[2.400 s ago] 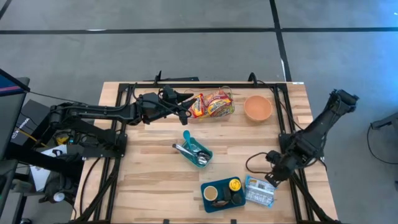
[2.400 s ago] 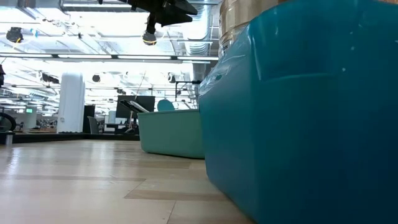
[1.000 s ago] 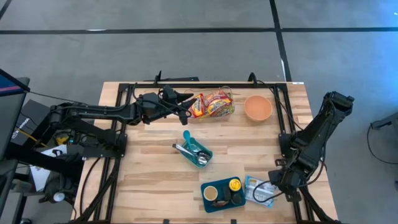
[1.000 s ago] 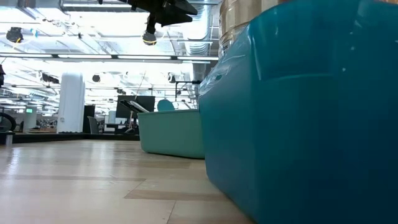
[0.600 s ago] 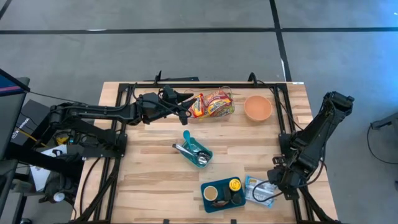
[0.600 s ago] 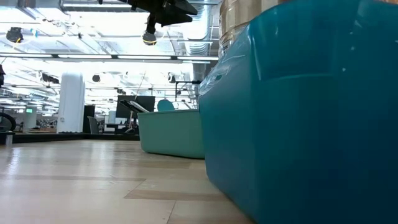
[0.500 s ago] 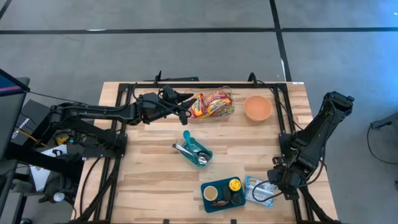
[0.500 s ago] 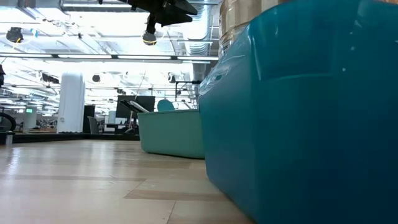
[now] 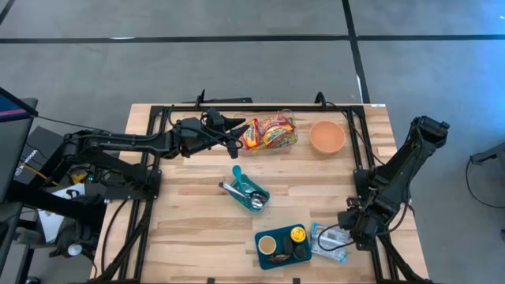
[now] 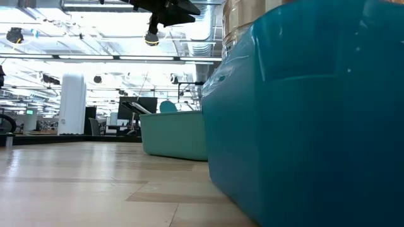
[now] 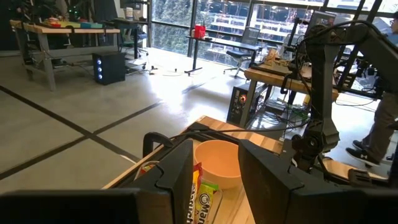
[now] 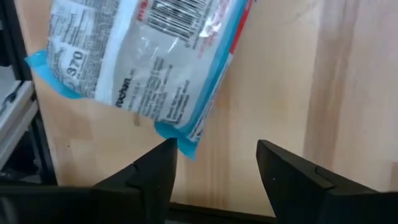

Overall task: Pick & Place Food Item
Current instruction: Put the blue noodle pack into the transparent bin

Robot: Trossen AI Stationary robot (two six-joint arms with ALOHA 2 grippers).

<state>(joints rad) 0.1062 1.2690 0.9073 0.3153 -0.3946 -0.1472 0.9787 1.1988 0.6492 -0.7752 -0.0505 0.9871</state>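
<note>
Since your right gripper (image 12: 214,163) stands parted at the packet's corner: nothing held.
Blue-and-white food packet (image 12: 143,59): flat on the table beside the teal tray (image 9: 264,256) (reachable).
Left gripper (image 11: 214,180): narrow gap, empty, waiting near the snack bags (image 9: 270,132).

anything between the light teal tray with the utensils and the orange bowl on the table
In the high view, only bare wood of the table lies between the light teal tray and the orange bowl; the red-and-yellow snack packets sit off that line.
</note>
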